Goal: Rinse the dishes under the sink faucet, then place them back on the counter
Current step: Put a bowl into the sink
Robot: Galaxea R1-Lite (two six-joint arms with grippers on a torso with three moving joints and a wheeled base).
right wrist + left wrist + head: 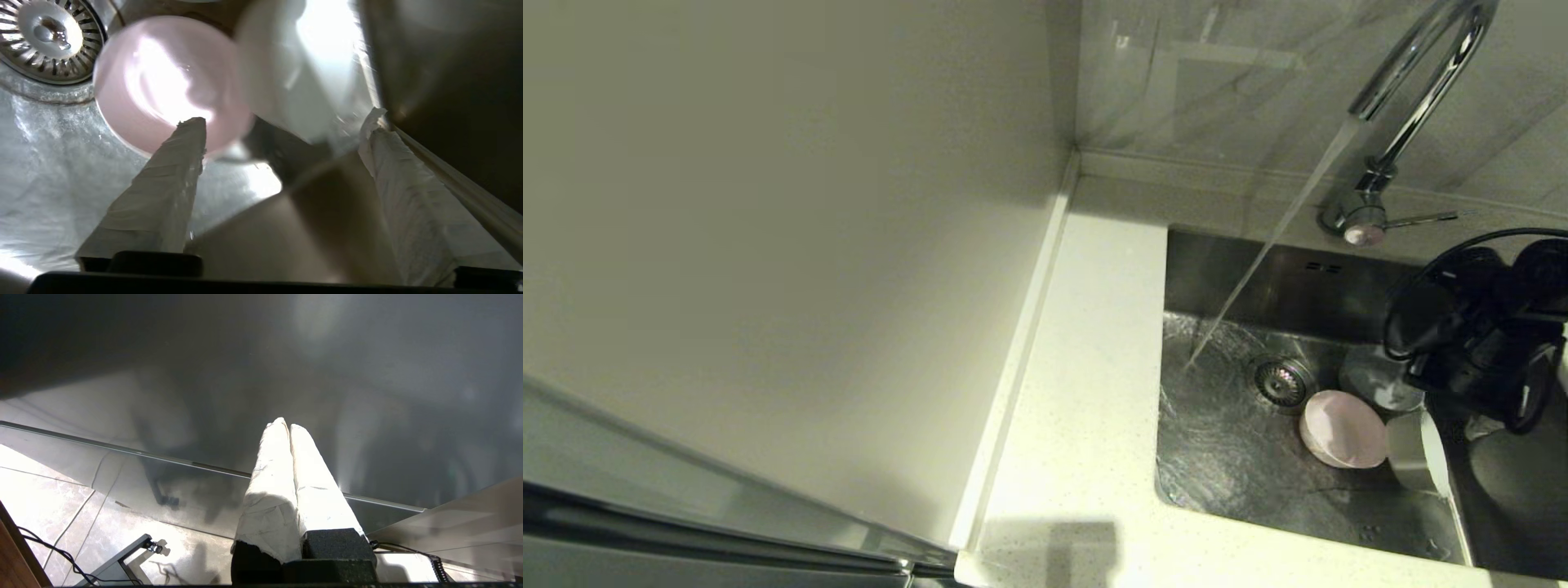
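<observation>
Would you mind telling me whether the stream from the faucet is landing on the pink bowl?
No, the water from the faucet strikes the bare sink floor left of the drain, while the pink bowl lies on the drain's other side.

Wet sink (1233,457) floor holds pink bowl (1343,429), grey-blue bowl (1376,380), white bowl (1417,452) nr strainer (1282,380).

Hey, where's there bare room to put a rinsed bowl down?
The counter strip between the sink and the raised wall edge is bare. The sink's right side is crowded: pink bowl, grey-blue bowl, white bowl and the open right tool.
</observation>
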